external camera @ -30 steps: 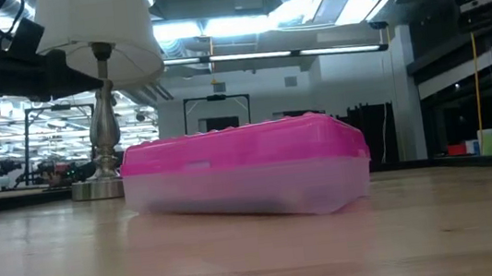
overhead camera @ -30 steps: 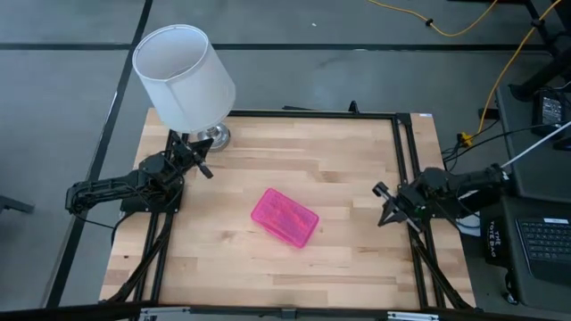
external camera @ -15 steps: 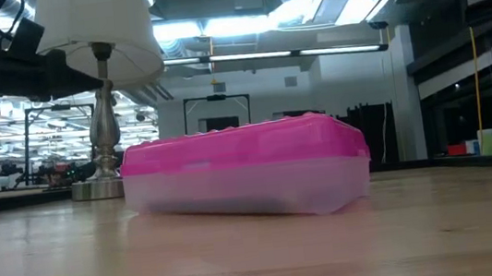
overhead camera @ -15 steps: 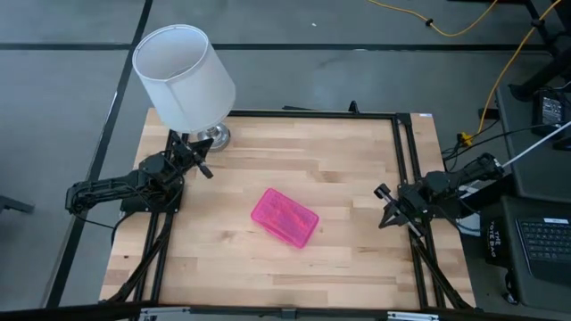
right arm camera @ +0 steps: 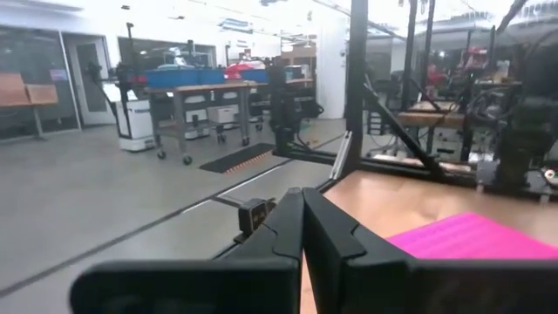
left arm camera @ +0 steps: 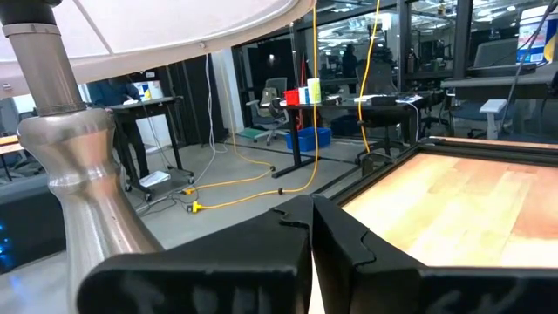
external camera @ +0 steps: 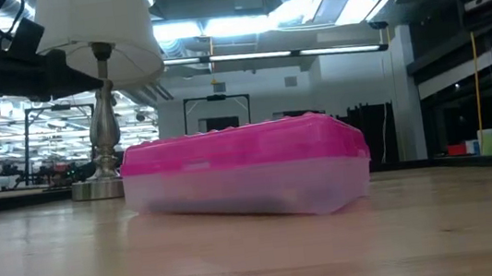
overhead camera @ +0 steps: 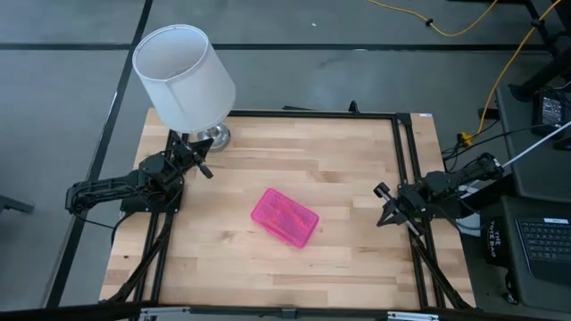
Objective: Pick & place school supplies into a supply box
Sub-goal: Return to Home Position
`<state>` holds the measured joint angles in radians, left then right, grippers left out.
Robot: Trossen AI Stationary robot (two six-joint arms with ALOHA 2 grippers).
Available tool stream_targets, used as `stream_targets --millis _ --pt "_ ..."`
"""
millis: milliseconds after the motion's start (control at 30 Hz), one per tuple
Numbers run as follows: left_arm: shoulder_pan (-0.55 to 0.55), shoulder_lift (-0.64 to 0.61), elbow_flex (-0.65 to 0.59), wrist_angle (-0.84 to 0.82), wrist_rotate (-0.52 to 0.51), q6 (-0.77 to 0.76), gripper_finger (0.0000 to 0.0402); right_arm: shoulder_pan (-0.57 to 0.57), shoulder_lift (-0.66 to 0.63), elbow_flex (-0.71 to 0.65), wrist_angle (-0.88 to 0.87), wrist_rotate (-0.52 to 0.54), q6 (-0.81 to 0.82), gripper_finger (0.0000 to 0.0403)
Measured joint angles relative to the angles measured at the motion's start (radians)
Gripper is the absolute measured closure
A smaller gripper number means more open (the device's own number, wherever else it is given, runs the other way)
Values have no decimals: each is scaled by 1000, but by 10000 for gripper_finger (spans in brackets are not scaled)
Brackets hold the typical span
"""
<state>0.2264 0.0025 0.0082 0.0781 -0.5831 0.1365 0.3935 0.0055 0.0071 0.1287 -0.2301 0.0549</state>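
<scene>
The supply box (overhead camera: 285, 218) lies closed in the middle of the table: a pink dotted lid (external camera: 238, 146) over a clear base, resting flat on its base. Dark shapes show faintly through the base; no pencils, pens or scissors lie loose in any view. My left gripper (overhead camera: 204, 168) is shut and hovers at the table's far left, beside the lamp's foot. My right gripper (overhead camera: 384, 207) is shut at the table's right edge, pointing toward the box, whose pink lid (right arm camera: 475, 237) shows in the right wrist view. Both sets of fingers (left arm camera: 307, 228) (right arm camera: 301, 214) are pressed together.
A lamp with a white shade (overhead camera: 183, 76) and a silver foot (overhead camera: 212, 135) stands at the far left corner. A black frame rail (overhead camera: 406, 169) runs along the table's right side. Bare wood (overhead camera: 303, 160) surrounds the box.
</scene>
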Motion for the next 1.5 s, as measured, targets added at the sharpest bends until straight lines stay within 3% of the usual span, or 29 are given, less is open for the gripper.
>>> stream_targets --millis 1500 --pt "0 0 0 0 0 0 398 0 0 0 0 2 16 393"
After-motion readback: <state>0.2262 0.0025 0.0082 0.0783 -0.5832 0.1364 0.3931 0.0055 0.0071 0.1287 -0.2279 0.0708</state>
